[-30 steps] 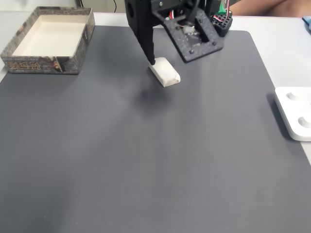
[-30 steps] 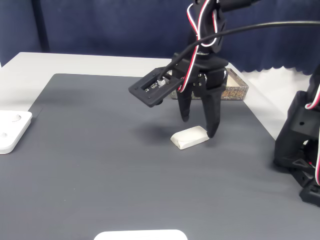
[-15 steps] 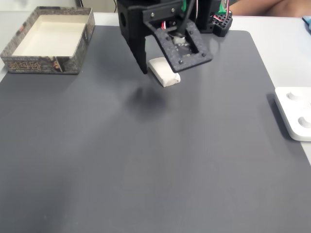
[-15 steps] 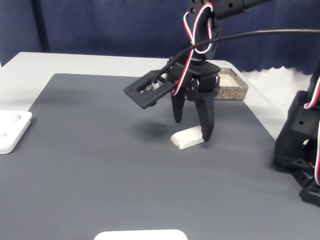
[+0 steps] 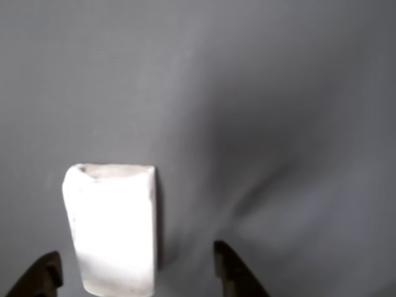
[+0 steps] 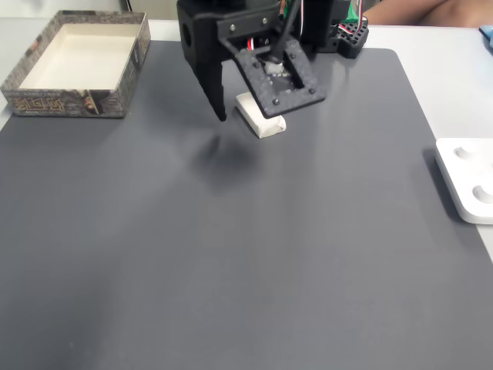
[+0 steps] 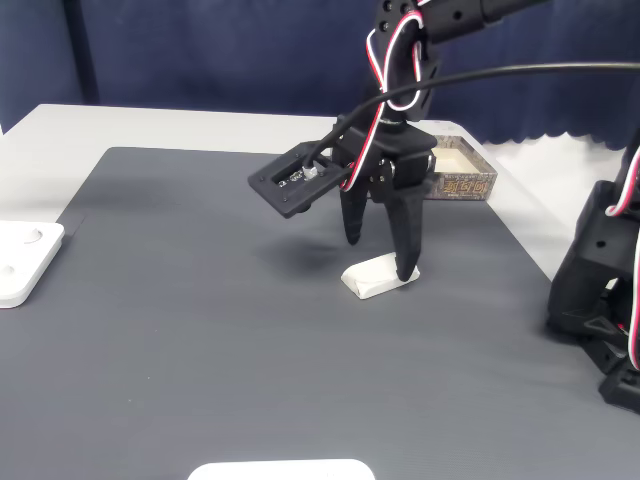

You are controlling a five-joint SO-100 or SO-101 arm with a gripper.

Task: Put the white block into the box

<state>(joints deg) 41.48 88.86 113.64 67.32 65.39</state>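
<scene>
The claw [image 7: 380, 258] was held wide open, empty, around the white block [image 7: 378, 277]. If closed off-centre, the block could be pushed aside.

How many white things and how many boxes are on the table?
White block: 1
White device with round dents: 1
White thing at the near edge, too cut off to name: 1
Box: 1
Total: 4
</scene>
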